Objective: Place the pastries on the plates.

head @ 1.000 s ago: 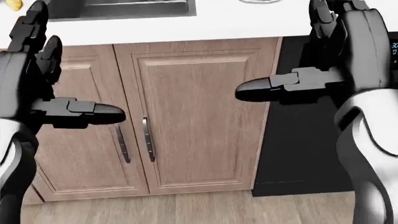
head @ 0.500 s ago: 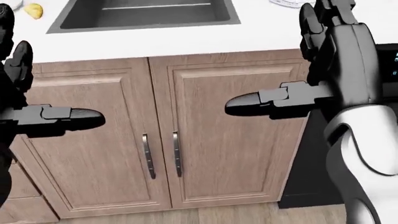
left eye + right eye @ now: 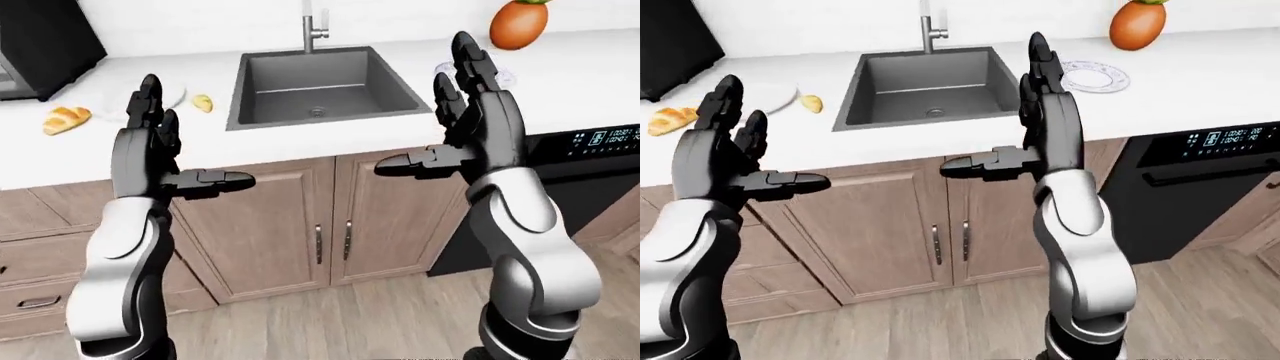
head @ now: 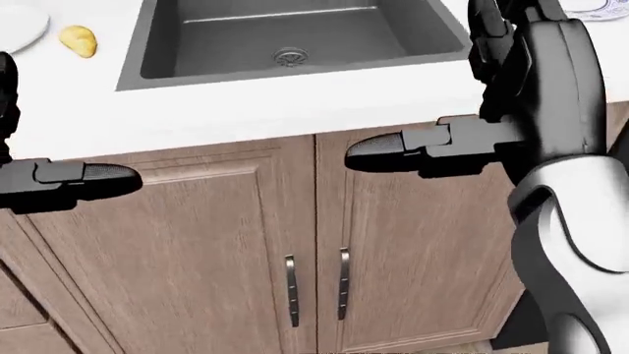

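Note:
A golden bread roll (image 3: 66, 118) lies on the white counter at the left of the left-eye view. A small yellow pastry (image 3: 203, 103) lies beside the sink, next to a plain white plate (image 3: 780, 96) that my left hand partly hides. A patterned plate (image 3: 1095, 76) sits on the counter right of the sink. My left hand (image 3: 185, 142) and right hand (image 3: 430, 112) are both raised before the counter edge, fingers up and thumbs pointing inward, open and empty. Neither touches anything.
A dark sink (image 3: 318, 90) with a steel faucet (image 3: 313, 26) is set in the counter's middle. An orange-red fruit (image 3: 518, 22) stands at the top right. A black dishwasher (image 3: 590, 150) is at the right, wooden cabinet doors (image 3: 290, 225) below, and a black appliance (image 3: 45, 41) at the top left.
The whole head view has shifted: the counter and sink slid down into the picture and the cabinet moved right, so the camera moved. Both hands stay open and raised.

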Controlling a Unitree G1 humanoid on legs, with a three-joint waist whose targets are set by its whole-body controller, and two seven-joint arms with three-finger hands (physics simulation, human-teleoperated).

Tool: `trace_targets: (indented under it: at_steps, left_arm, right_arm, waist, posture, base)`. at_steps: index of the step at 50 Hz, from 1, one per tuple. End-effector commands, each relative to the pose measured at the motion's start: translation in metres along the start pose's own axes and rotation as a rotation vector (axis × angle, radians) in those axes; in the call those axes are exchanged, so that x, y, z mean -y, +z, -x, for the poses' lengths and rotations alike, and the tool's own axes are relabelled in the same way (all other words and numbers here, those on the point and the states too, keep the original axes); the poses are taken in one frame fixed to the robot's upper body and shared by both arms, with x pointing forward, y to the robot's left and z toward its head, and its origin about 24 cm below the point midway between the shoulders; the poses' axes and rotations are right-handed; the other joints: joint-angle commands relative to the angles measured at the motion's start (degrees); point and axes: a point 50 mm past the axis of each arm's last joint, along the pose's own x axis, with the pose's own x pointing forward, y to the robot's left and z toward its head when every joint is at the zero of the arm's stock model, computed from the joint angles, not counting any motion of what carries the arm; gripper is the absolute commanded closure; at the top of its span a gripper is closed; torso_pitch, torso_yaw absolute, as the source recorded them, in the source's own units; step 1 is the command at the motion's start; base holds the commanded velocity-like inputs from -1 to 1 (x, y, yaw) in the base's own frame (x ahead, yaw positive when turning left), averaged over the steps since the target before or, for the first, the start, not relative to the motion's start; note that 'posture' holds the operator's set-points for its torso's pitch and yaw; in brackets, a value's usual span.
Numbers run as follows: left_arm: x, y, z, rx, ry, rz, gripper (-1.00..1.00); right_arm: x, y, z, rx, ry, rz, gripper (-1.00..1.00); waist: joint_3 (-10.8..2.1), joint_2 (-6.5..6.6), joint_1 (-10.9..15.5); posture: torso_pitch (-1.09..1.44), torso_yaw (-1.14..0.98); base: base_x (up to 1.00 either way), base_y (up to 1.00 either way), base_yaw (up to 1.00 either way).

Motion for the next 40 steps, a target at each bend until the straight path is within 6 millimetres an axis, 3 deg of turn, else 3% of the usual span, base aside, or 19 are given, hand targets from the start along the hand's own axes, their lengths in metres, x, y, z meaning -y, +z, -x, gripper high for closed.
trace_targets:
  at_steps: [1, 2, 4, 7, 10, 11, 12, 13, 14, 17, 23, 26, 27, 29, 32, 35, 37, 38, 40]
  left_arm:
    - [-0.0028, 0.0155, 0.0006, 0.078, 0.011, -0.009, -1.00]
    - [-0.0027, 0.0155, 0.0013, 0.078, 0.007, -0.012, -1.00]
    - [-0.0042, 0.0160, 0.0023, 0.079, 0.010, -0.012, -1.00]
    - [-0.0034, 0.0167, 0.0021, 0.082, 0.010, -0.015, -1.00]
    - [-0.0015, 0.0152, 0.0022, 0.077, -0.002, -0.030, -1.00]
    - [-0.0021, 0.0157, 0.0019, 0.079, 0.005, -0.023, -1.00]
    - [-0.0025, 0.0161, 0.0022, 0.080, 0.006, -0.024, -1.00]
    - [-0.0026, 0.0161, 0.0026, 0.079, 0.005, -0.021, -1.00]
    - [-0.0019, 0.0149, 0.0033, 0.078, 0.001, -0.026, -1.00]
    - [-0.0008, 0.0151, 0.0026, 0.078, 0.000, -0.026, -1.00]
    - [-0.0019, 0.0145, 0.0019, 0.073, 0.010, -0.029, -1.00]
    - [-0.0017, 0.0145, 0.0022, 0.066, 0.010, -0.022, -1.00]
    - [-0.0017, 0.0154, 0.0022, 0.069, 0.011, -0.025, -1.00]
    - [-0.0015, 0.0149, 0.0024, 0.066, 0.009, -0.024, -1.00]
    - [-0.0021, 0.0165, 0.0019, 0.064, 0.009, -0.022, -1.00]
    - [-0.0018, 0.0180, 0.0023, 0.065, 0.006, -0.022, -1.00]
    - [-0.0026, 0.0194, 0.0024, 0.070, 0.006, -0.027, -1.00]
    - [-0.0026, 0.0198, 0.0025, 0.073, 0.005, -0.031, -1.00]
    - [-0.0034, 0.0198, 0.0030, 0.074, 0.006, -0.031, -1.00]
  right_arm:
    - [-0.0006, 0.0098, -0.0007, 0.054, 0.000, 0.008, -1.00]
    - [-0.0012, 0.0099, -0.0009, 0.055, 0.003, 0.004, -1.00]
    - [-0.0014, 0.0092, -0.0008, 0.054, 0.005, 0.014, -1.00]
    - [-0.0025, 0.0091, -0.0008, 0.056, 0.010, 0.014, -1.00]
    - [-0.0019, 0.0095, -0.0003, 0.059, 0.015, 0.017, -1.00]
    - [-0.0016, 0.0095, -0.0003, 0.057, 0.010, 0.016, -1.00]
    - [-0.0005, 0.0081, -0.0006, 0.051, 0.000, 0.040, -1.00]
    - [-0.0007, 0.0079, -0.0004, 0.052, 0.004, 0.031, -1.00]
    - [-0.0009, 0.0080, 0.0002, 0.054, 0.009, 0.030, -1.00]
    - [-0.0017, 0.0099, 0.0002, 0.062, 0.016, 0.037, -1.00]
    - [-0.0031, 0.0084, 0.0007, 0.063, 0.026, 0.040, -1.00]
    - [-0.0024, 0.0081, 0.0012, 0.067, 0.025, 0.044, -1.00]
    - [-0.0029, 0.0085, 0.0011, 0.067, 0.029, 0.043, -1.00]
    - [-0.0028, 0.0088, 0.0016, 0.071, 0.034, 0.044, -1.00]
    - [-0.0021, 0.0096, 0.0018, 0.076, 0.035, 0.046, -1.00]
    - [-0.0016, 0.0102, 0.0020, 0.078, 0.036, 0.050, -1.00]
    - [-0.0021, 0.0118, 0.0023, 0.083, 0.041, 0.049, -1.00]
    - [-0.0020, 0.0116, 0.0024, 0.083, 0.041, 0.062, -1.00]
    - [-0.0027, 0.0101, 0.0031, 0.080, 0.046, 0.058, -1.00]
  waist:
    - [-1.42, 0.03, -0.1]
    - [-1.14, -1.33, 0.3]
    - [-2.31, -1.50, -0.5]
    - [-1.86, -0.75, -0.8]
    - [-1.47, 2.85, -1.1]
    - [-2.33, 5.91, -1.1]
    - [-4.63, 8.28, -0.7]
    - [-2.11, 5.26, -0.5]
    - [-1.40, 5.32, 0.0]
    - [-2.17, 3.32, -0.8]
    - [-1.31, 0.05, -1.4]
    - [-1.68, -2.74, -1.6]
    - [-1.80, -1.01, -2.1]
    - [-2.75, -2.17, -1.7]
    - [-2.29, -1.12, -1.7]
    - [-1.06, 1.87, -2.3]
    - [-2.33, 6.72, -2.4]
    - [-2.56, 6.01, -2.0]
    - [-0.81, 5.33, -1.9]
  posture:
    - [0.00, 0.00]
    - [0.00, 0.00]
    - [0.00, 0.00]
    - [0.00, 0.00]
    - [0.00, 0.00]
    - [0.00, 0.00]
    - [0.00, 0.00]
    - [0.00, 0.00]
    - [0.00, 0.00]
    - [0.00, 0.00]
    - [0.00, 0.00]
    - [0.00, 0.00]
    - [0.00, 0.00]
    - [0.00, 0.00]
    - [0.00, 0.00]
    - [0.00, 0.00]
    - [0.00, 0.00]
    - [0.00, 0.00]
    - [0.00, 0.00]
  base:
    - [0.00, 0.48, 0.00]
    - [0.00, 0.48, 0.00]
    - [0.00, 0.48, 0.00]
    - [0.00, 0.48, 0.00]
    - [0.00, 0.48, 0.00]
    - [0.00, 0.48, 0.00]
    - [0.00, 0.48, 0.00]
    - [0.00, 0.47, 0.00]
    - [0.00, 0.48, 0.00]
    - [0.00, 0.48, 0.00]
    - [0.00, 0.48, 0.00]
    - [0.00, 0.48, 0.00]
    - [0.00, 0.48, 0.00]
    - [0.04, 0.48, 0.00]
    - [0.11, 0.47, 0.00]
    - [0.14, 0.47, 0.00]
    - [0.15, 0.47, 0.00]
    - [0.20, 0.45, 0.00]
    - [0.22, 0.44, 0.00]
